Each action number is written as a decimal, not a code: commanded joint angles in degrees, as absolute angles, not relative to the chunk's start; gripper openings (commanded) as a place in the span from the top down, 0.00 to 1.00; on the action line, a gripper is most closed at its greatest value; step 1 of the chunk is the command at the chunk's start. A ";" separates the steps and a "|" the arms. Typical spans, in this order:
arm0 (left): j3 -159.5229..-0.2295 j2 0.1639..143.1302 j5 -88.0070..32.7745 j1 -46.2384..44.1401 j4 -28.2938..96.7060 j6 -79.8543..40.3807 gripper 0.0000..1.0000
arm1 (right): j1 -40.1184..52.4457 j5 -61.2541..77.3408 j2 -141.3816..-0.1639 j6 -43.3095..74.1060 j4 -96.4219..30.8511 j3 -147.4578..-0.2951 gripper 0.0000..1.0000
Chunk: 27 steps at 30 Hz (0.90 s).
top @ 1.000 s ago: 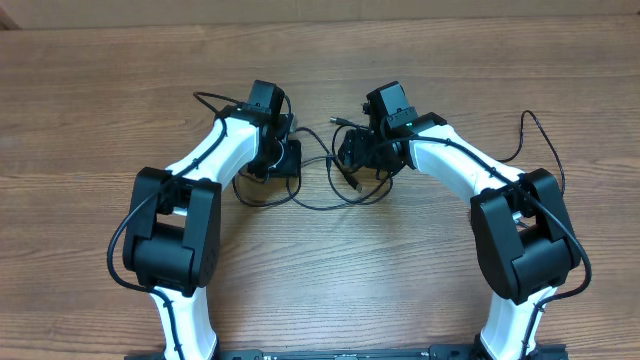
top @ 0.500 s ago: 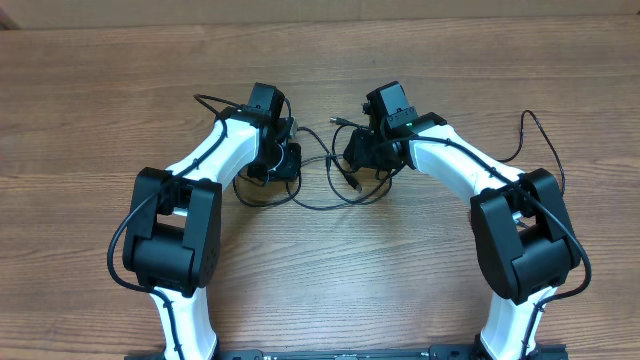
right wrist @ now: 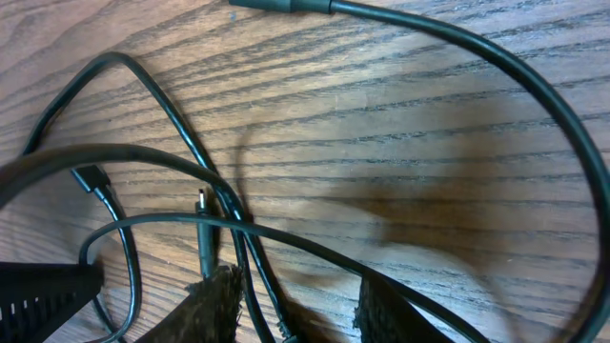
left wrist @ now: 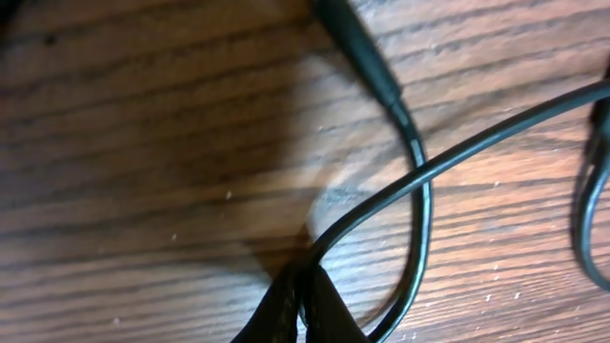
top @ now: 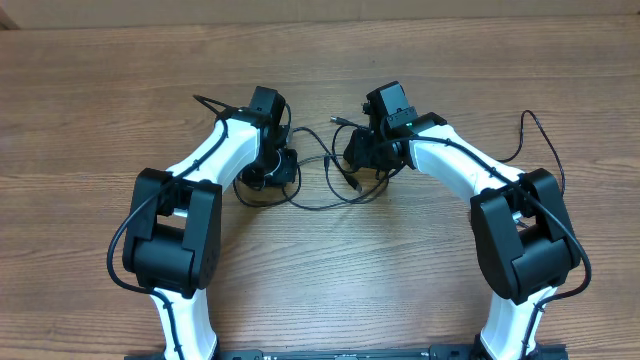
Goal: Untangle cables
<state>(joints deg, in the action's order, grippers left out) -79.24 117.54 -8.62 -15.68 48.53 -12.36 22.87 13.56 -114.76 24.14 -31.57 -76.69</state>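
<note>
The cables (top: 322, 203) are thin black cords lying in loose, crossing loops on the wooden table between my two arms, with a small plug (top: 338, 121) at the far end. My left gripper (top: 283, 165) is at the left side of the tangle. In the left wrist view it (left wrist: 307, 286) is shut on one cable (left wrist: 477, 143), which crosses a second cord ending in a plug (left wrist: 357, 48). My right gripper (top: 358, 150) is low over the tangle's right side. Its fingers (right wrist: 214, 305) stand apart, and several cable strands (right wrist: 257, 276) run between them untouched.
The arms' own thicker black wires loop out at the far left (top: 205, 100) and far right (top: 530, 125). Bare wooden tabletop (top: 330, 280) surrounds the tangle. A small connector (right wrist: 91, 179) lies left of the right gripper.
The left gripper has shut onto a cable and shifted slightly nearer. The right gripper's fingers have narrowed a little around the strands; that arm barely moved.
</note>
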 commanded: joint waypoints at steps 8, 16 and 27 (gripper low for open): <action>-82.37 112.86 -2.31 -15.77 49.76 -15.46 0.96 | 22.81 13.58 -115.15 24.12 -31.42 -76.88 0.82; -82.67 107.74 1.93 -15.73 54.46 -19.44 0.96 | 22.81 13.58 -115.15 24.12 -31.40 -76.88 0.96; -82.65 107.50 5.91 -13.67 63.83 -22.41 0.95 | 22.81 13.61 -115.15 24.12 -31.40 -76.88 0.96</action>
